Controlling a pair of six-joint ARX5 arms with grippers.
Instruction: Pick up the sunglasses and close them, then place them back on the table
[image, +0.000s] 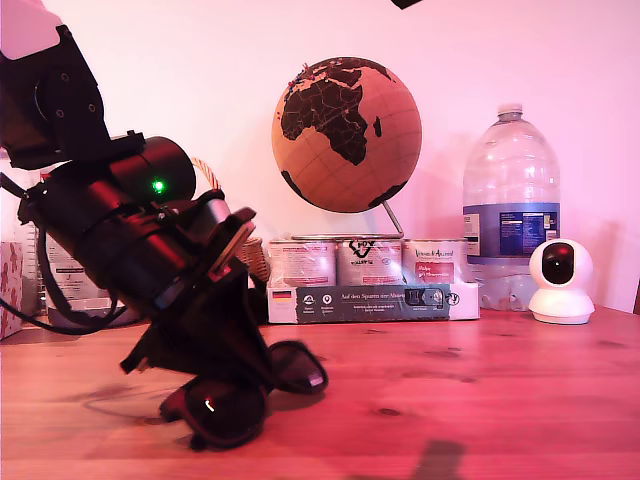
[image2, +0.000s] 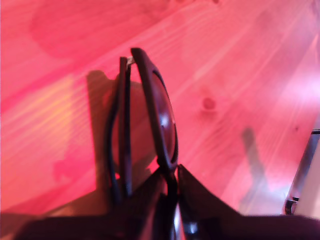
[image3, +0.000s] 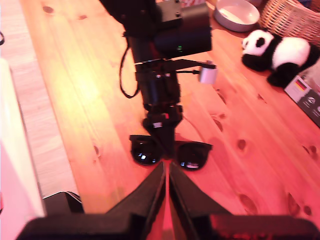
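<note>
We are pinching the sunglasses (image: 245, 395) in my first gripper (image2: 170, 187), jaws clamped on the bridge, low above the surface (image: 480, 400); they could slip. My second gripper (image3: 166, 172) has its jaws nearly together, empty.

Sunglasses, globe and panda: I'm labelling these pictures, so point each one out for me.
Sunglasses (image3: 189, 155): second wrist view, on one dark lens.
Globe (image: 347, 134): exterior view, on the middle of the sphere.
Panda (image3: 280, 51): second wrist view, on its white body.
</note>
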